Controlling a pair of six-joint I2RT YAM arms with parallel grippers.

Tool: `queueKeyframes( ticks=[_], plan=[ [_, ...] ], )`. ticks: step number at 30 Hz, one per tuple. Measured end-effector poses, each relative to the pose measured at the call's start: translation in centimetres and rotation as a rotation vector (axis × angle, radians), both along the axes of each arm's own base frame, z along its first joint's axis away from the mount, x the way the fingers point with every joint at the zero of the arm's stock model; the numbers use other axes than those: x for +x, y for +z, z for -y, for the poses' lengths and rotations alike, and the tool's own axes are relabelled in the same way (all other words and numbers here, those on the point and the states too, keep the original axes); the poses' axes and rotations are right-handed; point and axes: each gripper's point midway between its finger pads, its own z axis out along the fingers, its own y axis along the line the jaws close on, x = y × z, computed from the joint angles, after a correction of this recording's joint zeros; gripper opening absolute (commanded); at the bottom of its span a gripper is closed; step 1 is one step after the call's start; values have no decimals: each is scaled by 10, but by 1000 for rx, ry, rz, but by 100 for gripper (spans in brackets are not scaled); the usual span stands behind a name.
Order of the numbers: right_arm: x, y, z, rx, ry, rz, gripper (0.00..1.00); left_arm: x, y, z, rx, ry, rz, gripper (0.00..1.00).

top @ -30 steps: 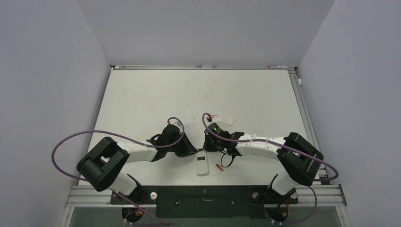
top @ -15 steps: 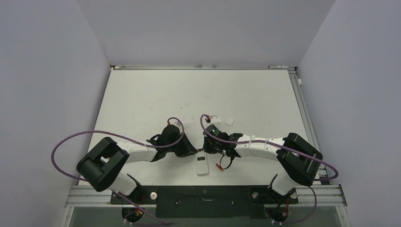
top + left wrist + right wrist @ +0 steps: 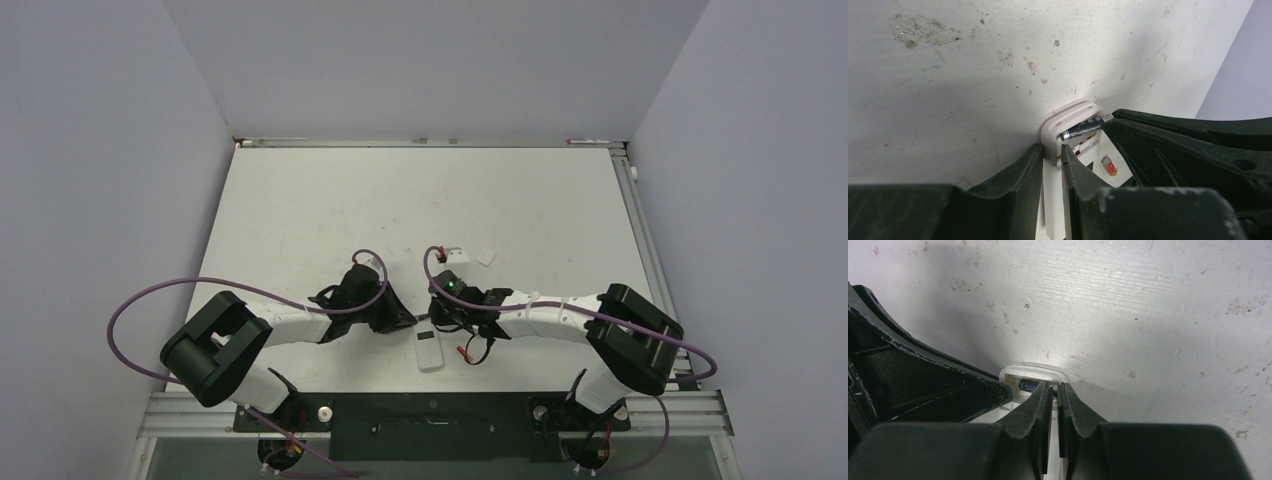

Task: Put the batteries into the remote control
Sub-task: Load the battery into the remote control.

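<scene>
Remote control (image 3: 1074,113) clamped in left tool (image 3: 1050,151); closed right tool (image 3: 1054,386) at the battery (image 3: 1083,129) inside it

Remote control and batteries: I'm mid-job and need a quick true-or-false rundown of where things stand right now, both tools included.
1. A first battery lies in the open compartment of the remote control. True.
2. The right tool is wide open. False: its jaws are shut, with the tips at that battery.
3. A second battery lies on the table beside the remote control. True.
4. The left tool hangs clear of the remote control. False: its fingers are closed on the remote control's edge.
5. The small white square piece rests on the remote control. False: it lies apart from it, farther out on the table.
</scene>
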Motion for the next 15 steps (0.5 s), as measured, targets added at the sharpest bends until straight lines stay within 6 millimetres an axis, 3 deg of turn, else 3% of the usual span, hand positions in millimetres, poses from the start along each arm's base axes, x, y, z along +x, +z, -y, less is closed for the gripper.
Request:
queueKeyframes(
  ticks=[13, 15],
  plan=[
    [-1, -1, 0, 18, -33, 44, 8, 0, 0, 0, -1, 1, 1, 17],
    [-2, -1, 0, 19, -35, 49, 9, 0, 0, 0, -1, 1, 1, 11]
  ],
)
